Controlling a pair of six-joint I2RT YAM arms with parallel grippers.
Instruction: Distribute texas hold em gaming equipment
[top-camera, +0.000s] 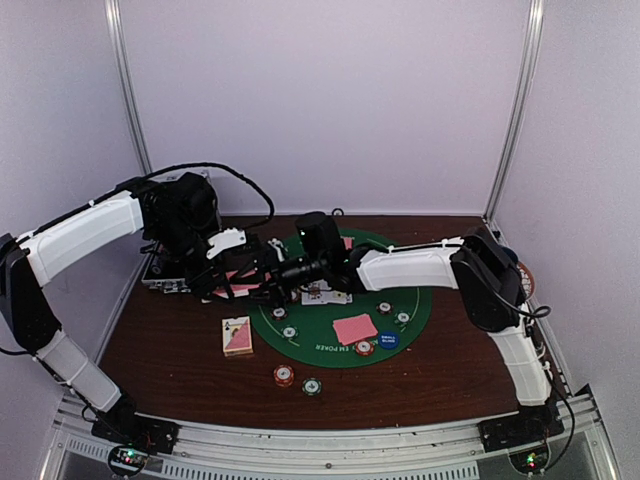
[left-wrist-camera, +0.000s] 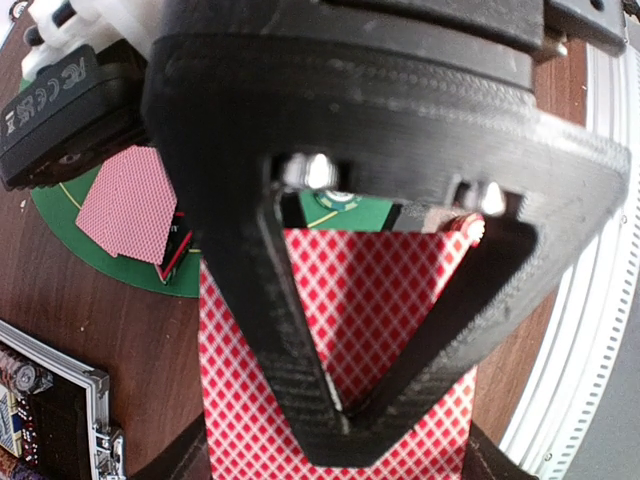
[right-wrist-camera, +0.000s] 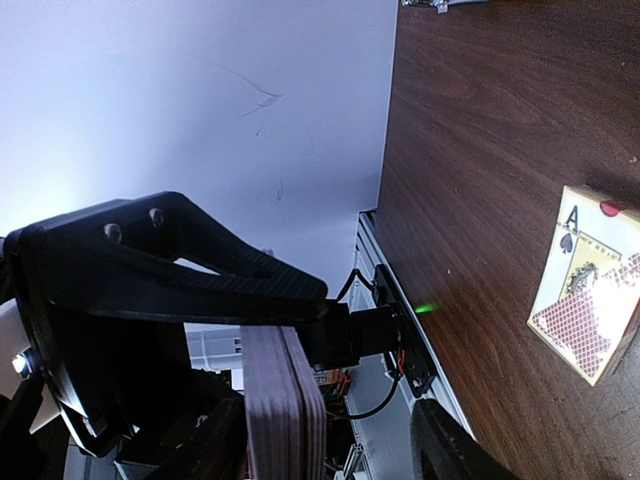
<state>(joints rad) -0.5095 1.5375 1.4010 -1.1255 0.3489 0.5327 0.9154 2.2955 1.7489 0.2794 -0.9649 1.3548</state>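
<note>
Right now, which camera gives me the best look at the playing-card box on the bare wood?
Right wrist: the playing-card box lies large near the right edge, its ace of spades face and red-checked pattern readable. Top external shows it whole but small, left of the green mat. Left wrist does not show it.

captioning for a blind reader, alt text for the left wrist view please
The left gripper, its black jaws low in view behind the right gripper's black V, is shut on a red-checked deck of cards. Behind lie a green mat with pink-backed cards and a silver-edged case corner.
</note>
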